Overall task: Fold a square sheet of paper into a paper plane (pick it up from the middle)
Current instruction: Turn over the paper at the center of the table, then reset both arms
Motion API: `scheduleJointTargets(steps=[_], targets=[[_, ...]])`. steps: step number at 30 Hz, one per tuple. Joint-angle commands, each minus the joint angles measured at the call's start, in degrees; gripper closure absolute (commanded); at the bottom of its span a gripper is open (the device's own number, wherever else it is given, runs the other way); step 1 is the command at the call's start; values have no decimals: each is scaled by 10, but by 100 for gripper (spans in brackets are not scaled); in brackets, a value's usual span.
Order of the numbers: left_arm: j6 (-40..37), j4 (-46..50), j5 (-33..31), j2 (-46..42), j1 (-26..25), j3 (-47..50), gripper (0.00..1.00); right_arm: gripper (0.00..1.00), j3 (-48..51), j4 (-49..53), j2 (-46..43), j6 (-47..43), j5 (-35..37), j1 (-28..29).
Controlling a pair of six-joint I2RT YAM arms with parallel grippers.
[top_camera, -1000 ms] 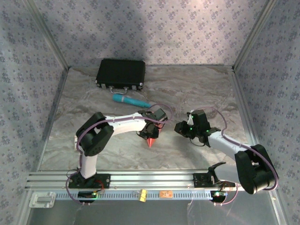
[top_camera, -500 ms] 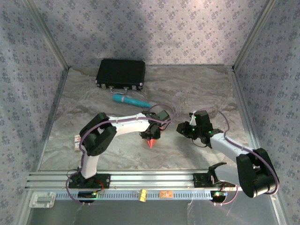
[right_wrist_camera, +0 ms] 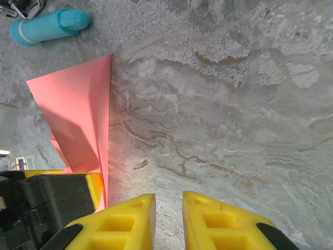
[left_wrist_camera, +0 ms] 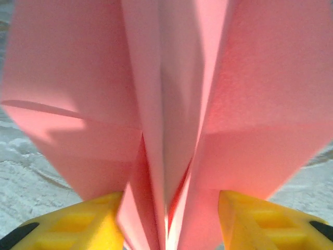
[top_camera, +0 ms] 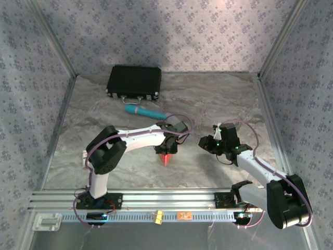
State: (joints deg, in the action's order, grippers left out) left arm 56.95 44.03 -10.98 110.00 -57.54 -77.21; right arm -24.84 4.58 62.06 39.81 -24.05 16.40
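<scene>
Top view is fairly well lit, with a bluish cast. A brighter patch is seen high on the back wall (top_camera: 208, 31), with darker shade to its left. The table (top_camera: 218, 99) is evenly lit, no glare noted; fine detail is soft. In the left wrist view the paper plane (left_wrist_camera: 166, 104) is out of focus, too close; a bright patch at lower left is cut by a shadow edge. In the right wrist view the table grain is rendered sharp, and the plane's lower part is shaded.
</scene>
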Motion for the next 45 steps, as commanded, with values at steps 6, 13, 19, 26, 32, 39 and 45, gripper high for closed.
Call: scheduleJointTargets(steps=[6,13,19,26,32,39,45], targets=[[-4,11,-28,-81,0,11,48,62,-52,96,-61,-51,73,-26],[-68,-47,-83,-211,44,100,45,33,-131,174,-84,-125,282,-43],[-150,-122,-113,-365,148,235,30,19,-106,76,-62,-232,529,-45],[-248,-209,-105,-493,308,357,7,10,-66,-82,63,-340,527,-93],[-321,-280,-186,-516,391,404,1,11,-11,-272,104,-404,413,-124],[-416,-360,-240,-468,414,420,0,14,22,-439,178,-412,288,-177],[-454,-380,-201,-429,432,414,0,14,42,-516,241,-441,276,-158]])
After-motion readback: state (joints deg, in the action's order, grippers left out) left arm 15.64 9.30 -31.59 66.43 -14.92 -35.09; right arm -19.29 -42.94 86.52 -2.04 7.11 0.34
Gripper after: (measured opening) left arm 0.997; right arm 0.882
